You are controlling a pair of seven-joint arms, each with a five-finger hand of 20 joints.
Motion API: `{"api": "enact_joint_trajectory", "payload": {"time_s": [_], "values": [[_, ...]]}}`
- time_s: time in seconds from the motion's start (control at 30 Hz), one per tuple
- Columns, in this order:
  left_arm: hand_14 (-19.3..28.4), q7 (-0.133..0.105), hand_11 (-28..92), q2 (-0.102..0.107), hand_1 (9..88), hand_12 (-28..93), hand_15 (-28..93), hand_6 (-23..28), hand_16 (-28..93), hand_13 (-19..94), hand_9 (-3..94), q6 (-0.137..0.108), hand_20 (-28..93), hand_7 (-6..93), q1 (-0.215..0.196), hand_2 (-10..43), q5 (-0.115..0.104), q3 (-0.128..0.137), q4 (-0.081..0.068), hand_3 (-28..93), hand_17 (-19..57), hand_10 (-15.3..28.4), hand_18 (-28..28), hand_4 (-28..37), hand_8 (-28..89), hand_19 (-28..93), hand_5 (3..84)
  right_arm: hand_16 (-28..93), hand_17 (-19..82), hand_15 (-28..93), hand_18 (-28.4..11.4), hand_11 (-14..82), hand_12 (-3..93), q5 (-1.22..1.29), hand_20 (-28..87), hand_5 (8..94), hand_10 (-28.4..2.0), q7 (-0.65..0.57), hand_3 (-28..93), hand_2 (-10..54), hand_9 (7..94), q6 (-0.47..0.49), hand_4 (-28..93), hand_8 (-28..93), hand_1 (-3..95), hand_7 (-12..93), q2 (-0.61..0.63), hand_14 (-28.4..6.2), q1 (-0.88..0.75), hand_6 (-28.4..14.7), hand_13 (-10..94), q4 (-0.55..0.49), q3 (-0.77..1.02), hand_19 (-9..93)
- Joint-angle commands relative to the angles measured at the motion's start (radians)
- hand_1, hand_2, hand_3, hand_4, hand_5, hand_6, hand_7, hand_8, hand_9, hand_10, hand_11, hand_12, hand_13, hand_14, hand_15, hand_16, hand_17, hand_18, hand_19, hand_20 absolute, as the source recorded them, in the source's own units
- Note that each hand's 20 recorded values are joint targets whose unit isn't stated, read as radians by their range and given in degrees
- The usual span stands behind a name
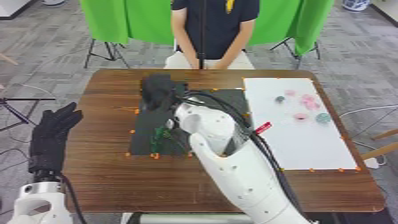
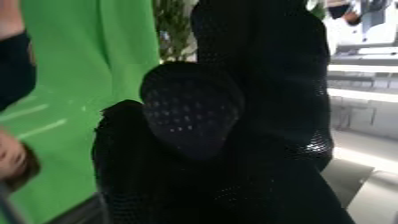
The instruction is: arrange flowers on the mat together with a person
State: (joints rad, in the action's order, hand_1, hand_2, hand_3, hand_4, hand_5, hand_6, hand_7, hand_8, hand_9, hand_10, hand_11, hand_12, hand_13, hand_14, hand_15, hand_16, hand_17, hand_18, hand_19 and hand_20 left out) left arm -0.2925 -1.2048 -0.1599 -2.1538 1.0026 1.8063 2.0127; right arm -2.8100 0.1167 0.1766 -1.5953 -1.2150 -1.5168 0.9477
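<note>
The black-gloved right hand (image 1: 157, 91) is over the far left corner of the dark mat (image 1: 147, 147), its arm crossing that mat. In the right wrist view the right hand (image 2: 258, 65) has its fingers curled closed, with a thumb pad in front; nothing can be made out between them. Green stems (image 1: 158, 138) lie on the near left part of the dark mat. Pink flowers (image 1: 309, 102), another pink bloom (image 1: 300, 116) and a pale green one (image 1: 322, 118) rest on the white mat (image 1: 293, 150). Left of the table, the left hand (image 1: 53, 127) is open with straight fingers.
The brown table (image 1: 102, 175) extends around both mats. Small orange markers (image 1: 155, 156) line the mat edges. A person (image 1: 218, 30) sits at the far side, hands (image 1: 220, 64) lowered beyond the table edge. A green backdrop (image 1: 107, 20) hangs behind.
</note>
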Motion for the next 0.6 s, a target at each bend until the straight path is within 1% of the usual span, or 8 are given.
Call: {"api": "enact_joint_trajectory", "payload": {"time_s": [0.03, 0.2, 0.23, 0.27, 0.4, 0.5, 0.6], "values": [[16.2, 0.005, 18, -0.005, 17.1, 14, 10, 3.9, 4, 33, 44.6, -0.007, 13, 14.1, -0.016, 19.8, -0.008, -0.006, 0.005, 60, 3.0, 14.0, 9.7, -28.3, -6, 4, 47.0, 18, 74, 58, -7.3, 24.1, 24.7, -0.097, 32, 85.7, -8.0, 0.026, -28, -9.5, 93.7, 0.04, 46, 6, 90.8, 17, -0.036, -0.6, -0.027, 1.1, 94, 0.032, -0.035, 93], [16.1, 0.006, 18, -0.001, 17.0, 14, 10, 4.0, 4, 33, 44.6, 0.0, 13, 13.9, -0.004, 19.1, -0.006, -0.016, 0.001, 60, 3.0, 13.9, 9.7, -28.3, -6, 4, 46.9, 18, 74, 58, -7.3, 24.8, 24.7, -0.152, 32, 85.2, -7.9, 0.043, -28, -9.5, 93.7, 0.049, 46, 5, 90.1, 17, -0.061, -0.6, -0.034, 1.5, 94, 0.062, -0.022, 93], [16.1, 0.009, 18, 0.002, 17.0, 14, 10, 4.0, 4, 33, 44.6, 0.004, 13, 13.9, 0.007, 19.0, -0.004, -0.021, -0.004, 60, 3.0, 13.9, 9.7, -28.3, -6, 4, 46.8, 18, 74, 58, -7.3, 24.8, 24.7, -0.156, 32, 85.2, -8.0, 0.039, -28, -9.5, 93.7, 0.048, 46, 5, 89.9, 17, -0.062, -0.6, -0.031, 1.6, 94, 0.068, -0.02, 93], [16.1, 0.009, 18, 0.002, 16.8, 14, 10, 4.0, 4, 33, 44.5, 0.006, 13, 13.9, 0.007, 18.7, -0.002, -0.022, -0.002, 60, 3.0, 13.9, 9.7, -28.3, -6, 4, 46.8, 18, 74, 58, -7.4, 25.0, 24.6, -0.163, 32, 85.1, -8.1, 0.043, -28, -9.5, 93.7, 0.057, 46, 5, 89.6, 17, -0.068, -0.6, -0.033, 1.6, 94, 0.073, -0.013, 93], [16.1, 0.014, 18, 0.007, 16.1, 14, 10, 4.1, 4, 33, 44.3, 0.014, 13, 13.7, 0.021, 14.7, 0.005, -0.031, -0.008, 61, 2.9, 13.8, 9.7, -28.3, -6, 3, 46.6, 18, 74, 58, -7.4, 25.3, 24.3, -0.173, 32, 84.5, -8.3, 0.037, -28, -9.5, 93.7, 0.058, 46, 5, 88.7, 17, -0.07, -0.6, -0.032, 1.7, 94, 0.089, -0.003, 93], [16.1, 0.017, 17, 0.006, 15.6, 14, 10, 4.3, 4, 33, 44.0, 0.018, 13, 13.5, 0.024, 10.9, 0.007, -0.033, -0.007, 61, 2.8, 13.8, 9.8, -28.3, -6, 3, 46.4, 19, 74, 57, -7.4, 25.3, 24.2, -0.184, 31, 84.2, -8.3, 0.04, -28, -9.5, 93.7, 0.054, 46, 5, 87.9, 17, -0.074, -0.6, -0.032, 1.6, 94, 0.097, 0.006, 93], [16.1, 0.017, 17, 0.006, 15.4, 14, 10, 4.3, 4, 32, 43.9, 0.022, 13, 13.4, 0.028, 9.5, 0.008, -0.035, -0.007, 62, 2.7, 13.9, 9.9, -28.3, -5, 3, 46.2, 19, 74, 57, -7.5, 24.8, 24.3, -0.184, 31, 83.4, -8.6, 0.042, -28, -9.5, 93.7, 0.055, 44, 4, 86.7, 17, -0.071, -0.7, -0.031, 1.3, 94, 0.098, 0.007, 93]]}}
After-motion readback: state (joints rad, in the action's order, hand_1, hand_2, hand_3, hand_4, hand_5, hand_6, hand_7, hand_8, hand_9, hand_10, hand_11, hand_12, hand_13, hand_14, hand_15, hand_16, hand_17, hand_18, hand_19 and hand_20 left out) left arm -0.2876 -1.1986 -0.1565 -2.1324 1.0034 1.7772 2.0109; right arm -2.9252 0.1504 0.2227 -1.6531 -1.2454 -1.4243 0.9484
